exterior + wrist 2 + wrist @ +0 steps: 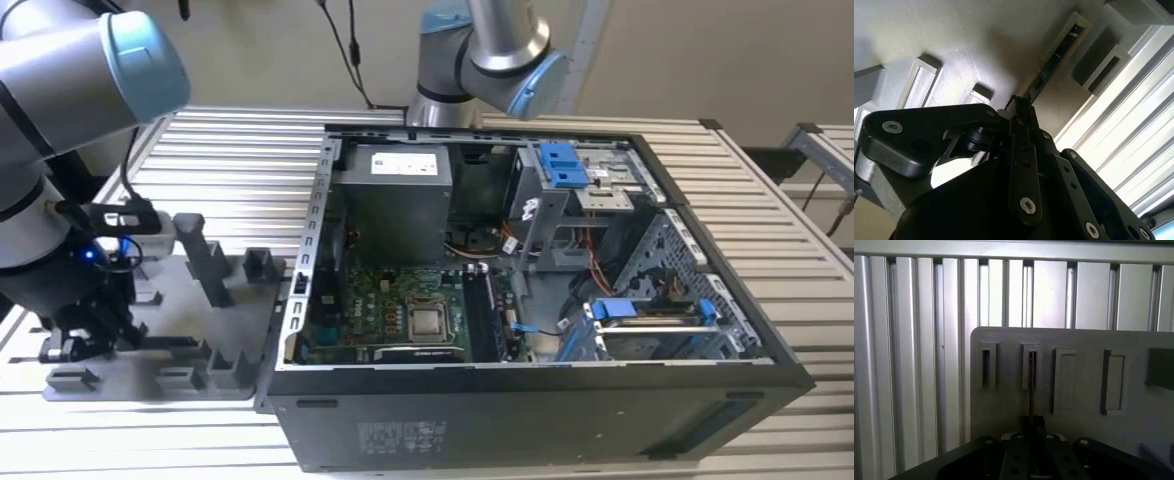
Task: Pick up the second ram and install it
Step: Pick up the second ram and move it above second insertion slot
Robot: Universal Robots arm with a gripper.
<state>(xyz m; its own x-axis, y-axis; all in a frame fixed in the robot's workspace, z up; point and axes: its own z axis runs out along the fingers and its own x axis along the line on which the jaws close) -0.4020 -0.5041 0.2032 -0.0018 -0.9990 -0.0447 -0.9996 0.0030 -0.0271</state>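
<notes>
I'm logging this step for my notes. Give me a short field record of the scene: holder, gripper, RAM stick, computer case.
holder: grey slotted block on the slatted table, at the exterior view's left of the case
gripper: low over the holder, fingers closed on the RAM stick
RAM stick: seen edge-on, running from the gripper into a holder slot
computer case: side open, motherboard exposed

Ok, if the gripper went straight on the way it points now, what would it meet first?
The grey holder tray, directly ahead of the gripper. It may already be in contact; depth is unclear.
</notes>
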